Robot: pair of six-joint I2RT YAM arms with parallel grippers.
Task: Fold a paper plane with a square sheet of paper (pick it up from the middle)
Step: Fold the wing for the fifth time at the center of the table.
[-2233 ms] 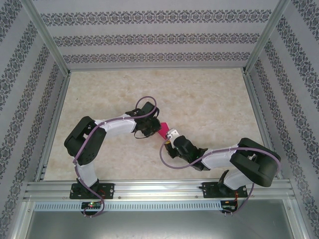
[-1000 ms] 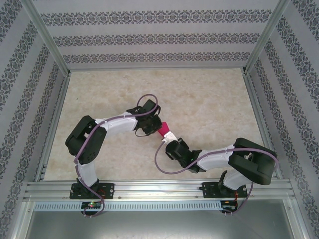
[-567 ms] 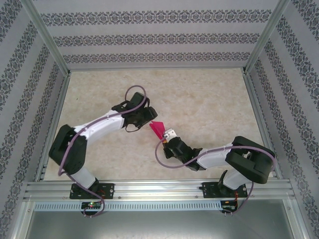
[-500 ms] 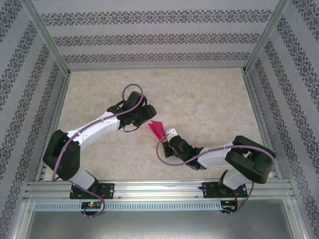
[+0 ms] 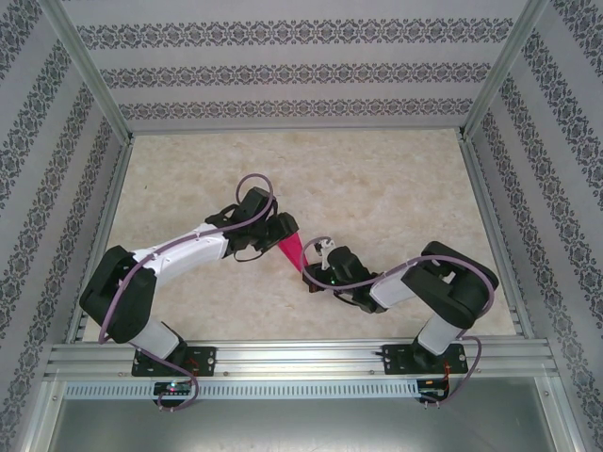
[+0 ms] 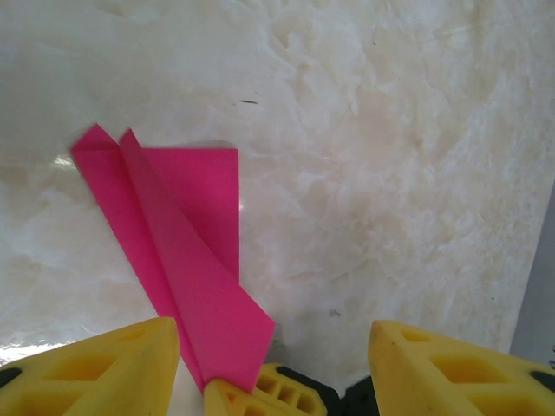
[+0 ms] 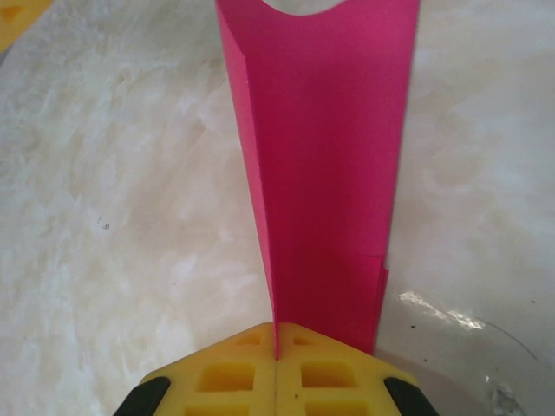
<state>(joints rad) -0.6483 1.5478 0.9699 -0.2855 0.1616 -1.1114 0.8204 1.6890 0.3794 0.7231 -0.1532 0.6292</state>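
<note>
Marbled beige stone is seen as the desk [image 5: 405,188], which is enclosed by patterned walls [image 5: 283,75]. The right pincer [image 7: 276,342] is clamped tight on the near, narrow end of the paper plane [image 7: 321,147], with its yellow fingers pressed together over the pink fold. From that grip the plane is seen reaching away, widening as it goes, with a long crease along it. The left pincer [image 6: 273,334] is held wide with nothing gripped, one yellow finger on each side of the plane's held end. From above, the plane is found between the two pincers, near the middle of the desk. Whether its far end rests on the desk cannot be told.
</note>
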